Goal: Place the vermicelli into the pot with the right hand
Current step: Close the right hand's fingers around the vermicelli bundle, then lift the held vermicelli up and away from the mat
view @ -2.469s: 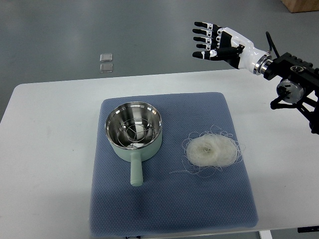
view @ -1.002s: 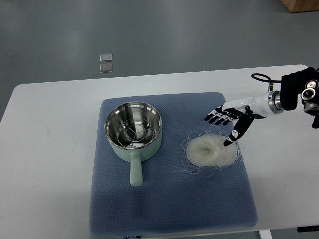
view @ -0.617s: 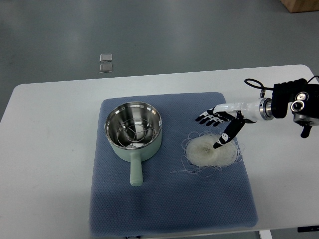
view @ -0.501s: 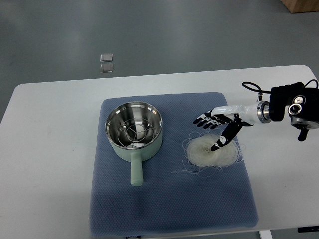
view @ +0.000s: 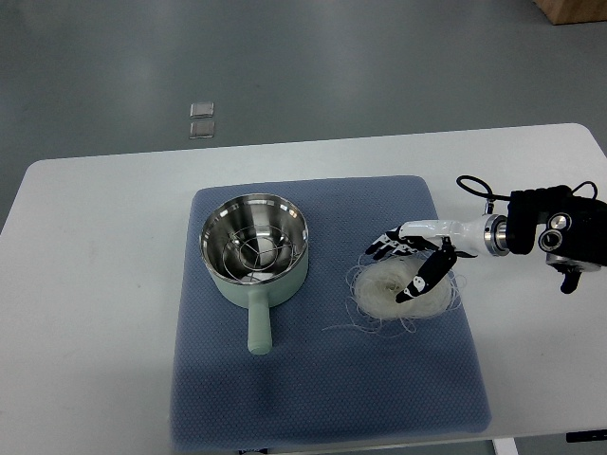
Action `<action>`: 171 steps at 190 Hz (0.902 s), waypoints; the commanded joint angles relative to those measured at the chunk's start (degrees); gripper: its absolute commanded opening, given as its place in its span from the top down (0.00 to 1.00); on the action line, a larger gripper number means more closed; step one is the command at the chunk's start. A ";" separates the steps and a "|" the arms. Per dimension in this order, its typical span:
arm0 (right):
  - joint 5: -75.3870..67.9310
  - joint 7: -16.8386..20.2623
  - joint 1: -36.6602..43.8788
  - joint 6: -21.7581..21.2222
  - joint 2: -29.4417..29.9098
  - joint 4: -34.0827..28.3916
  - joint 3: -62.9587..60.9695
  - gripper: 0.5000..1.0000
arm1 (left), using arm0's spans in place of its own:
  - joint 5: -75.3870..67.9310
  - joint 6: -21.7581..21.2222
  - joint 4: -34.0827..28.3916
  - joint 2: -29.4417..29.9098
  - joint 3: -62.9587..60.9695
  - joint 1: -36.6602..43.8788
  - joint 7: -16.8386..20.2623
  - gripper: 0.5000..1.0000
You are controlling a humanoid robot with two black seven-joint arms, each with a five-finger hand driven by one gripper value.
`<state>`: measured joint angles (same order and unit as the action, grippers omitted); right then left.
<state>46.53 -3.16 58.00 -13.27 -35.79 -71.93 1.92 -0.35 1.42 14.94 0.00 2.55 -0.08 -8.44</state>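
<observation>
From the top view, the right hand (view: pixel 410 263) comes in from the right side on a white and black arm. Its fingers (view: pixel 384 245) are spread apart and they hold nothing. The thumb points down and touches the top of the vermicelli (view: pixel 398 289). The other fingers reach out over the far edge of the noodle pile.

The vermicelli is a round, pale nest with loose thin strands sticking out all around it. It lies right under the hand, on the blue mat (view: pixel 322 379).

The pot (view: pixel 254 251) sits well off to the left of the hand, on the same mat. It is light green outside and shiny silver inside, with a wire rack in the bottom. Its handle (view: pixel 258 324) points toward the near edge of the mat. The pot and the noodles do not touch; bare mat lies between them.

The mat lies on a white tabletop (view: pixel 85 284). Far behind the hand and to the left, past the tabletop, two small clear squares (view: pixel 201 118) lie on the grey floor (view: pixel 379 57).
</observation>
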 commanded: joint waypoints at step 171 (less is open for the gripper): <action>-9.35 -0.70 31.37 -11.78 -17.20 -7.26 -5.26 1.00 | 0.00 -0.01 0.00 0.00 -0.09 0.00 0.00 0.00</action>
<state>39.79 -4.14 81.39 -22.27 -51.17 -79.26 -3.42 -0.35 1.39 14.86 0.00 2.58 -0.09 -8.44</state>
